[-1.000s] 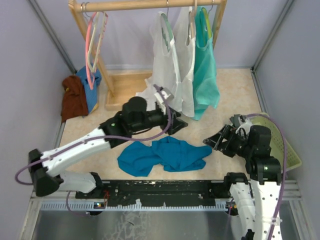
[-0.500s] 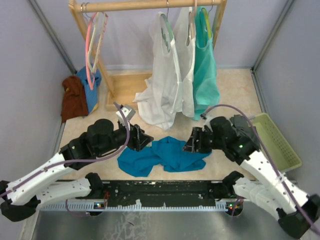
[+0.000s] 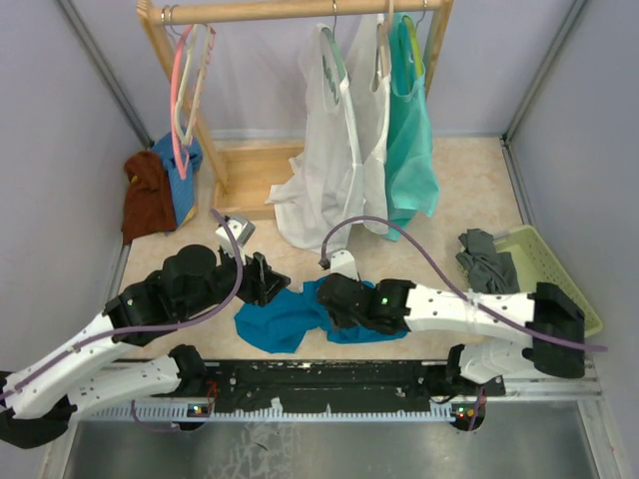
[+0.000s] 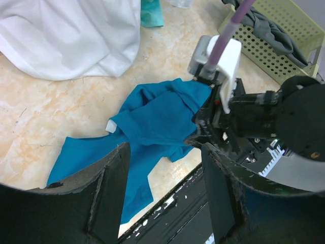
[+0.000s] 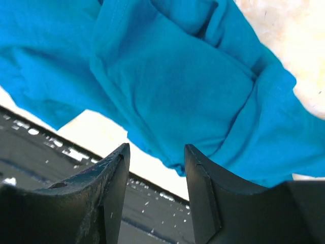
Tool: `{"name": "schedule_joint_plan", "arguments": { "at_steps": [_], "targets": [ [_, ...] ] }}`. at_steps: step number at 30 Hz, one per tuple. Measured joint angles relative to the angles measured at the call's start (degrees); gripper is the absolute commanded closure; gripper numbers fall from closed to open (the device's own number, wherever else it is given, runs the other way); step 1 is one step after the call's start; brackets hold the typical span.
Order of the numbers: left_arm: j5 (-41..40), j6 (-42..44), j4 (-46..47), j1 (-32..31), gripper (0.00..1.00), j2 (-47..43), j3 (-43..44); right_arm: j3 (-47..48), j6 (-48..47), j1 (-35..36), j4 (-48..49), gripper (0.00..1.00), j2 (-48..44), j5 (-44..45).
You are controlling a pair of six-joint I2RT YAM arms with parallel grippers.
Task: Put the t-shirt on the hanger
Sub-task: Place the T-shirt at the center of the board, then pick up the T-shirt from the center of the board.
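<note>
The teal-blue t-shirt (image 3: 290,317) lies crumpled on the floor near the front edge, its white label (image 4: 110,126) showing. It also shows in the left wrist view (image 4: 152,114) and fills the right wrist view (image 5: 188,86). My left gripper (image 3: 270,282) is open and empty well above the shirt's left part (image 4: 165,173). My right gripper (image 3: 327,299) is open, low over the shirt's middle, and a folded hem lies beyond its fingers (image 5: 155,157). The pale cream hanger (image 3: 204,60) hangs on the wooden rail at the far left, beside a pink hanger (image 3: 178,85).
White garments (image 3: 329,150) and a mint tank top (image 3: 409,140) hang on the wooden rack (image 3: 300,10). A green basket (image 3: 559,274) with grey cloth (image 3: 484,259) stands at the right. Brown cloth (image 3: 145,195) and blue cloth (image 3: 185,165) lie at the left. A black rail (image 3: 319,374) runs along the front.
The right arm has come down to the t-shirt. The right arm has reached leftward from the basket side to the shirt's middle. The left gripper has drawn back from the white garments to the shirt's left part.
</note>
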Motion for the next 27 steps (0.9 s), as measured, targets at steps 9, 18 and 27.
{"name": "schedule_joint_plan", "arguments": {
  "at_steps": [9,18,27],
  "targets": [
    [-0.70,-0.15,-0.63,0.00,0.36,-0.46,0.00,3.26,-2.93,1.38,1.44,0.53,9.27,5.16],
    [-0.70,-0.17,-0.70,0.00,0.36,-0.70,-0.04,3.26,-3.65,2.82,2.71,0.51,13.38,5.33],
    [-0.68,-0.17,-0.68,0.00,0.36,-0.68,-0.11,5.09,-2.32,3.06,-0.24,1.00,15.47,9.01]
  ]
}}
